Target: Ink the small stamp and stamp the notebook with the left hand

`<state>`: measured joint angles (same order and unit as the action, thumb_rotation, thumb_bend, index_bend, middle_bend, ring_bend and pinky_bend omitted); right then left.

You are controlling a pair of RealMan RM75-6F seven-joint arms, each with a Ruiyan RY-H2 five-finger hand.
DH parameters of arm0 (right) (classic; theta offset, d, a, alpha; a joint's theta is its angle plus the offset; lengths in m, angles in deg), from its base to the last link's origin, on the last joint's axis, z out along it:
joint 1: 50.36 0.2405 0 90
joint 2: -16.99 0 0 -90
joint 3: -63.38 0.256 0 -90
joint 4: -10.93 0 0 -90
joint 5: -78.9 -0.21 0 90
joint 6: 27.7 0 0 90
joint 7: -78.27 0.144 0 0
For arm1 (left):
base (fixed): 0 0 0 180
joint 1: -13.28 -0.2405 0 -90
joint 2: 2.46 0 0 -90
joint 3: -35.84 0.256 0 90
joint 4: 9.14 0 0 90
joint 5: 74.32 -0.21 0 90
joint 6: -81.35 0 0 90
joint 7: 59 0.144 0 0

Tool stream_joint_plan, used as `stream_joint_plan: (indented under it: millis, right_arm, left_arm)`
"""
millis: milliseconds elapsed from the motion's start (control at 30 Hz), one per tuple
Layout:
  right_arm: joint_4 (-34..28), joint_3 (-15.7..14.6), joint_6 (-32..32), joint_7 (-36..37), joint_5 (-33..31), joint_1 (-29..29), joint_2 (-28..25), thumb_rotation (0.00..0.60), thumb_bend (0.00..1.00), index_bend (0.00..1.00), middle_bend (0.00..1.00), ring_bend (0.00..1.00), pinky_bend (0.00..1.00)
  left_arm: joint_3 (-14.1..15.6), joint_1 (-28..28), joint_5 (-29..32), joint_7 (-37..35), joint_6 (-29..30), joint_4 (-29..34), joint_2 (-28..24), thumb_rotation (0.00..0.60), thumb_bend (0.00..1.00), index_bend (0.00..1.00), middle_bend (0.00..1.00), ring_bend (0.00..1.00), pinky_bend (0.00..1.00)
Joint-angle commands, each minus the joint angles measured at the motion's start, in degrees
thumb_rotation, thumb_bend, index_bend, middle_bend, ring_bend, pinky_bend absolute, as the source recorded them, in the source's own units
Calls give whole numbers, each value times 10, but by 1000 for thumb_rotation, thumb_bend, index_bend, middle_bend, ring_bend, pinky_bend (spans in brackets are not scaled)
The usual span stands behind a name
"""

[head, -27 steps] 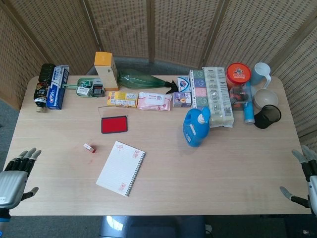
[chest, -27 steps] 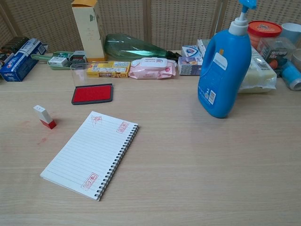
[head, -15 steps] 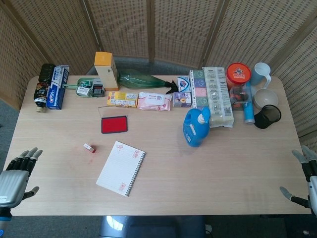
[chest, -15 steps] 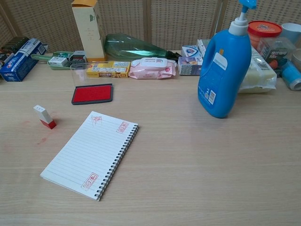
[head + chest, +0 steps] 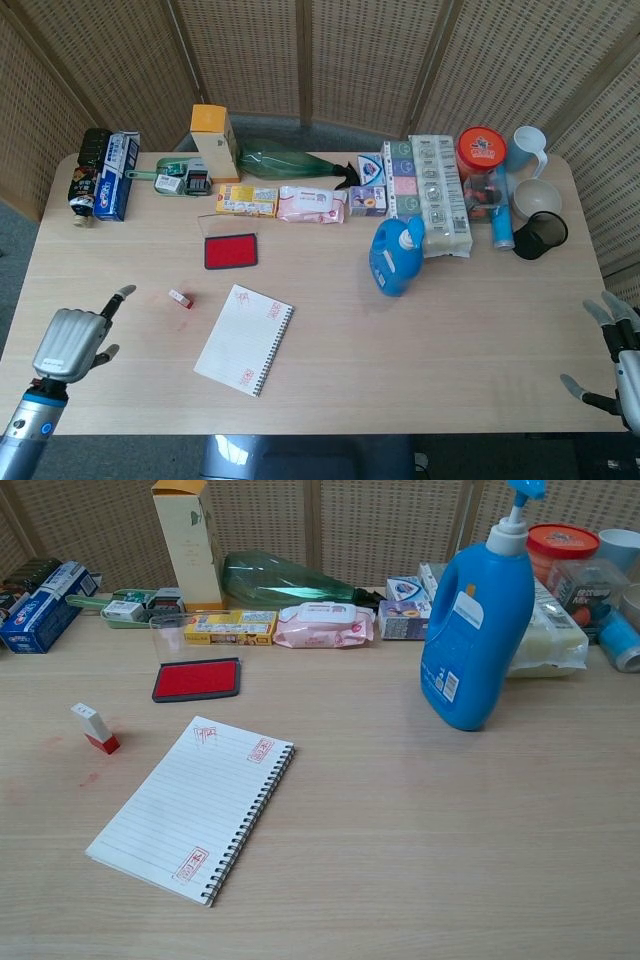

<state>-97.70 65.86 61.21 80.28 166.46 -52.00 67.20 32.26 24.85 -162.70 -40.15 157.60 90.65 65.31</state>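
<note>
The small white and red stamp [image 5: 180, 298] [image 5: 95, 727] lies tilted on the table, left of the spiral notebook [image 5: 244, 339] [image 5: 192, 807]. The notebook's lined page carries three red stamp marks. Behind them sits the red ink pad [image 5: 230, 250] [image 5: 197, 679], its clear lid standing up at the back. My left hand [image 5: 73, 342] hovers over the table's front left part, open, a short way left and in front of the stamp. My right hand [image 5: 618, 350] stays open off the table's front right corner. The chest view shows neither hand.
A blue detergent bottle [image 5: 397, 256] [image 5: 475, 630] stands right of centre. Along the back edge lie boxes, a green bottle [image 5: 288, 159], a wipes pack [image 5: 312, 203], a tall yellow carton [image 5: 214, 141], cups and a red-lidded jar [image 5: 481, 150].
My left hand has moved right and forward, from over the table's front left corner to over the table nearer the stamp. The right hand has barely shifted. The objects lie as before.
</note>
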Motion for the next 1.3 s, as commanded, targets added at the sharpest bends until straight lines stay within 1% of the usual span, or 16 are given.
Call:
stream_joint_plan:
  millis: [33,167,233,333,467,567,633,733,967,1300]
  right_arm:
    - [1,3,-10,-8,-10,6,5,600,68,117,24,0,0]
    - [1,7,-21,-17,-22,13,9,600,68,117,26,0,0]
    - [1,9,-27,-22,-29,17,11,600,68,117,26,0,0]
    - [2,11,-35,-28,-40,21,14,600,68,117,27,0,0]
    - [2,11,-36,-30,-42,21,15,600,68,117,27,0,0]
    - [3,11,-38,-29,-45,22,15,600,68,117,27,0,0]
    - [4,12,-39,-29,-46,23,15,600,68,116,27,0,0]
    - [5,12,-40,-27,-47,23,14,600,68,117,27,0,0]
    - [6,14,-42,-19,-52,24,12,600,68,117,27,0,0]
    - [5,13,-43,-14,-52,25,10,600,68,117,27,0,0]
  left_arm:
    - [-20,27,15,13,-24,-22,21,600,154,255,1000,1000,1000]
    - [-33,49,36,23,-48,-44,40,600,166,290,1000,1000,1000]
    - [-39,61,51,28,-63,-62,54,600,178,326,1000,1000,1000]
    - [-50,91,69,17,-94,-120,97,600,216,371,1000,1000,1000]
    - [-50,109,87,7,-115,-174,138,600,254,389,1000,1000,1000]
    - [-50,117,103,8,-127,-197,157,600,273,389,1000,1000,1000]
    - [-49,122,111,11,-132,-207,165,600,314,389,1000,1000,1000]
    - [-49,130,121,18,-141,-217,175,600,347,389,1000,1000,1000]
    - [-44,142,140,37,-152,-212,184,600,344,390,1000,1000,1000]
    - [-36,147,161,63,-148,-216,195,600,343,389,1000,1000,1000]
